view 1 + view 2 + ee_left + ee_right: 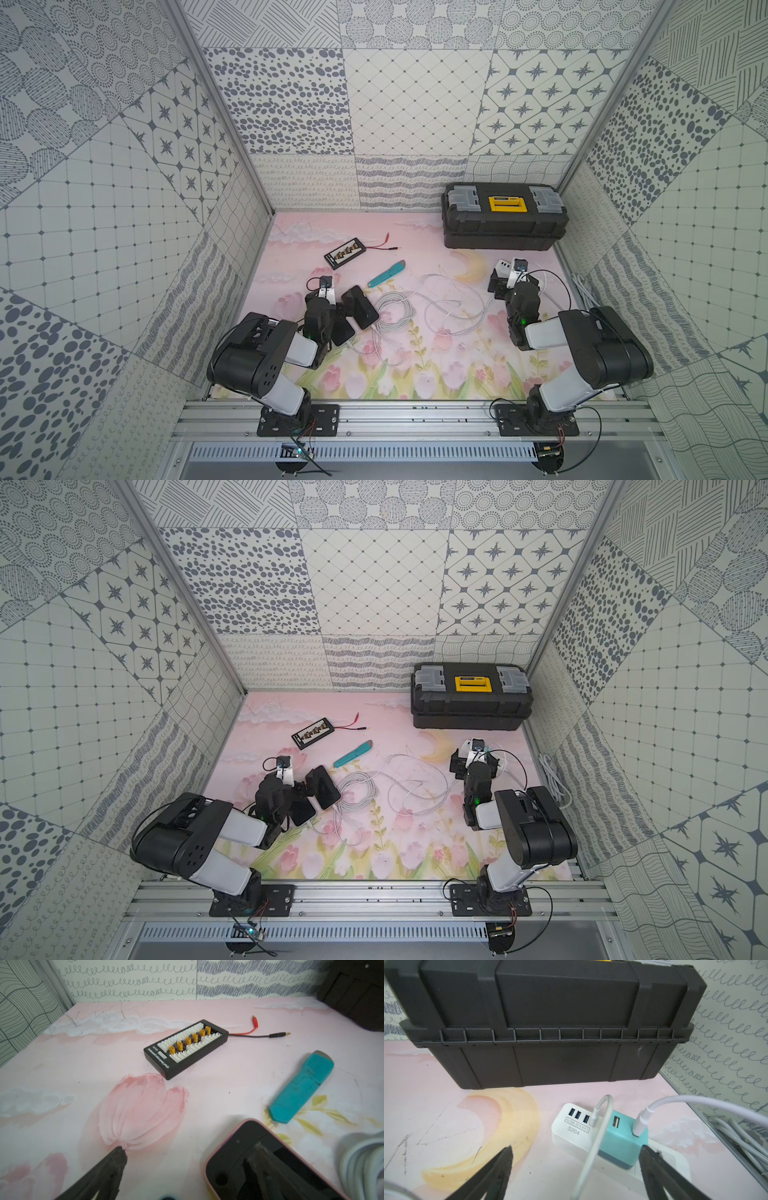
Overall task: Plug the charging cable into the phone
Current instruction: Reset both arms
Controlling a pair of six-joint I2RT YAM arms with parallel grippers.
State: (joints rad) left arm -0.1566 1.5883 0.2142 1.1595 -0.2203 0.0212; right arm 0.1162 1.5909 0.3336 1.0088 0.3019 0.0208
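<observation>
A black phone [362,309] [325,788] in a pink case [209,1159] lies flat left of centre. My left gripper [332,297] [190,1147] is open, one finger [261,1159] hovering over the phone's corner and the other over bare mat. The white charging cable [392,311] [357,789] lies coiled right of the phone and runs to a white USB hub [571,1126] at the right. My right gripper [509,276] [576,1148] stands open just short of the hub, holding nothing. A teal charger cube [623,1138] also carries a white cable.
A second dark flat device [343,330] lies nearer than the phone, a white cable end at its near corner. At the back are a black toolbox [505,216] and a black connector board [345,252] with red and black leads. A teal knife [386,274] lies mid-mat, spare cables [582,286] by the right wall.
</observation>
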